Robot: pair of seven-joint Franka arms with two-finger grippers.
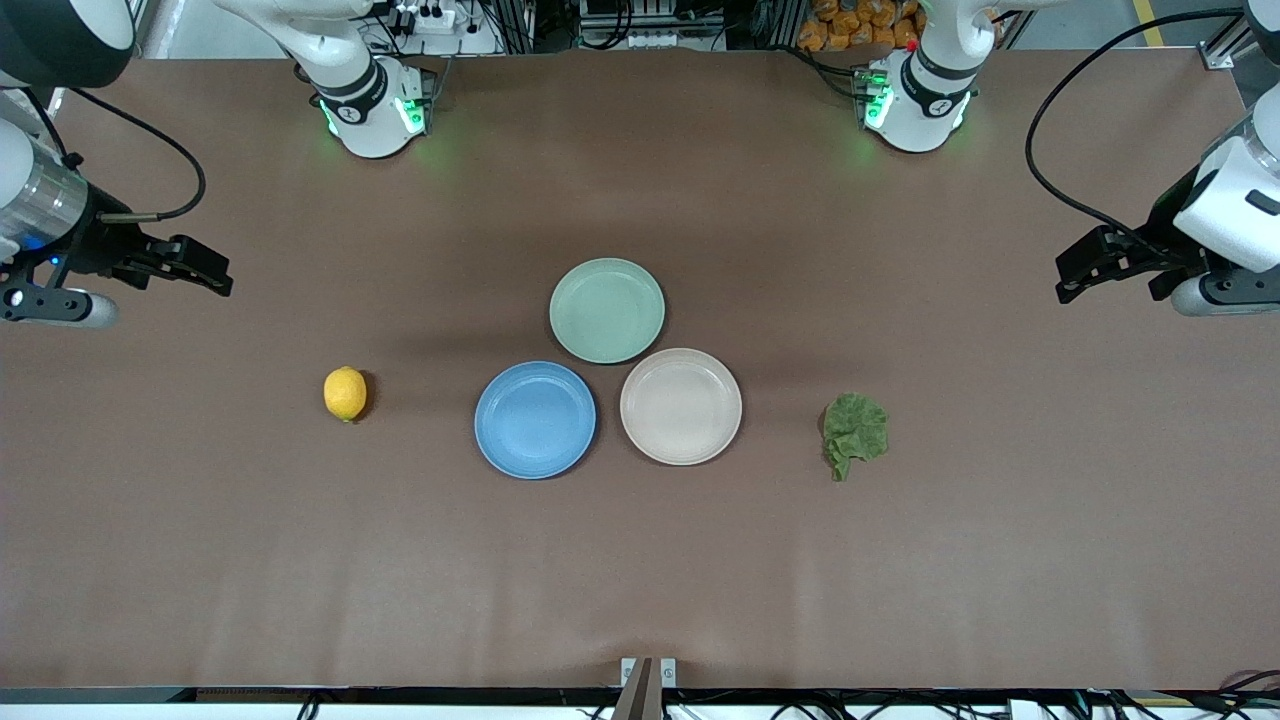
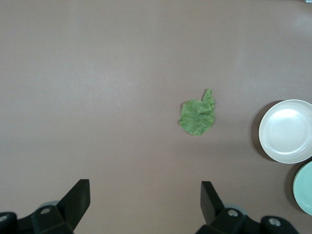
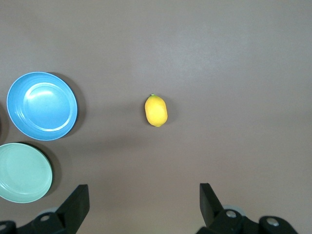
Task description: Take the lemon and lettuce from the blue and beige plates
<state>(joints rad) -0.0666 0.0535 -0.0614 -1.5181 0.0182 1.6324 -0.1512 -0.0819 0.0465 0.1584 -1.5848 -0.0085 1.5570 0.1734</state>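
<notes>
The yellow lemon [image 1: 345, 393] lies on the bare table, toward the right arm's end, beside the blue plate [image 1: 535, 419]; it also shows in the right wrist view [image 3: 156, 110]. The green lettuce [image 1: 854, 433] lies on the table toward the left arm's end, beside the beige plate [image 1: 681, 406]; it shows in the left wrist view [image 2: 197, 116]. The blue and beige plates hold nothing. My right gripper [image 1: 205, 270] is open and empty, up at the right arm's end of the table. My left gripper [image 1: 1085, 270] is open and empty, up at the left arm's end.
A mint-green plate [image 1: 607, 310] holding nothing sits close to the blue and beige plates, farther from the front camera. The blue plate [image 3: 42, 106] and mint plate [image 3: 24, 171] show in the right wrist view, the beige plate [image 2: 286, 130] in the left wrist view.
</notes>
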